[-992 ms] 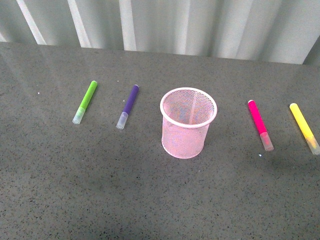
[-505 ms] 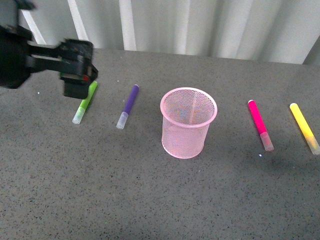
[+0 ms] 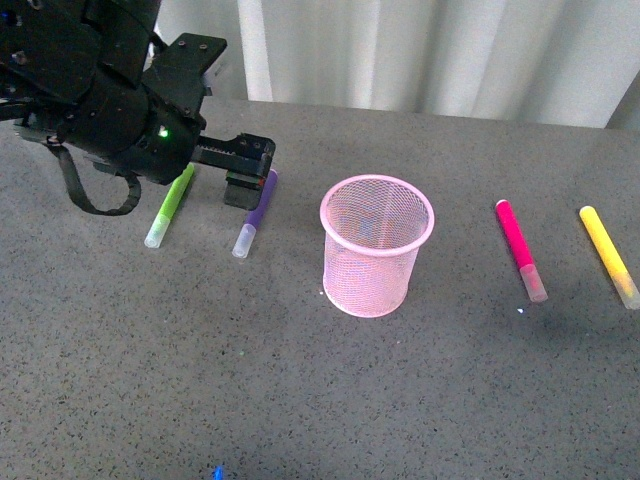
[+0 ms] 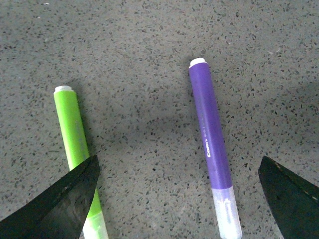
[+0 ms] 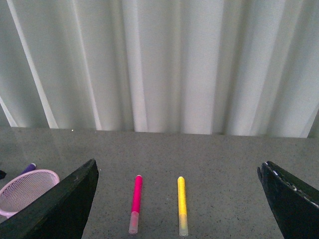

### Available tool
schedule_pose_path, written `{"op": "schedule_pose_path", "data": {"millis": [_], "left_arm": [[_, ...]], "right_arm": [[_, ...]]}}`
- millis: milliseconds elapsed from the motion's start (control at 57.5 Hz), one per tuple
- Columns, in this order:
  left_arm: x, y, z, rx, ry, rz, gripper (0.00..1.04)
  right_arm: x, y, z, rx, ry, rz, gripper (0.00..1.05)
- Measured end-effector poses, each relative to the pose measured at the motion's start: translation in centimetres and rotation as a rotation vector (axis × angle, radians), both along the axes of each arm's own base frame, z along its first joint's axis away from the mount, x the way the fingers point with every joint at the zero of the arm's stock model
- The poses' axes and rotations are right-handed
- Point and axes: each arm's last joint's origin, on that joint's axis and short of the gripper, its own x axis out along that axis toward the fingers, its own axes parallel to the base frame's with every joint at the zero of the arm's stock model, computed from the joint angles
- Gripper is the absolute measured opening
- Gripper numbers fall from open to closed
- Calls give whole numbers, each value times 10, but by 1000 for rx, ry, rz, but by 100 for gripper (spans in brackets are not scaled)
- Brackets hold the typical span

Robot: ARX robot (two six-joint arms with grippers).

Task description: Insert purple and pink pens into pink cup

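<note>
The purple pen (image 3: 256, 213) lies flat on the table, left of the upright pink mesh cup (image 3: 375, 245). My left gripper (image 3: 240, 180) hovers open over the pen's far end. In the left wrist view the purple pen (image 4: 212, 144) lies between the spread fingers of the left gripper (image 4: 178, 164), nearer one finger and untouched. The pink pen (image 3: 520, 250) lies right of the cup. My right gripper (image 5: 177, 165) is open and well back from the pink pen (image 5: 135, 201); the cup (image 5: 25, 191) shows at that view's edge. The right gripper is outside the front view.
A lime-green marker (image 3: 170, 205) lies left of the purple pen, partly under one left finger (image 4: 65, 199) in the wrist view. A yellow marker (image 3: 608, 255) lies at the far right, beside the pink pen. A white curtain (image 3: 420, 50) backs the grey table (image 3: 300, 400).
My left arm has swept in from the left, past the green marker, and now hangs over the purple pen. The pens and the cup have not moved.
</note>
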Motion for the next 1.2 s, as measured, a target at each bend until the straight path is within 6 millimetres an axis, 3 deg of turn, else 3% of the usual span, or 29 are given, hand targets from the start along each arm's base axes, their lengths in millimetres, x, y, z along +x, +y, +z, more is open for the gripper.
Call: {"op": "schedule_pose_path", "data": {"millis": [400,1201], "left_arm": [[22,-25,-12,34,38,-21,98],[31,-59,-29,127,16,-84,98]], "right_arm": [[0,0,0,0,0,0,98],[0,0,0,0,0,0,98]]}}
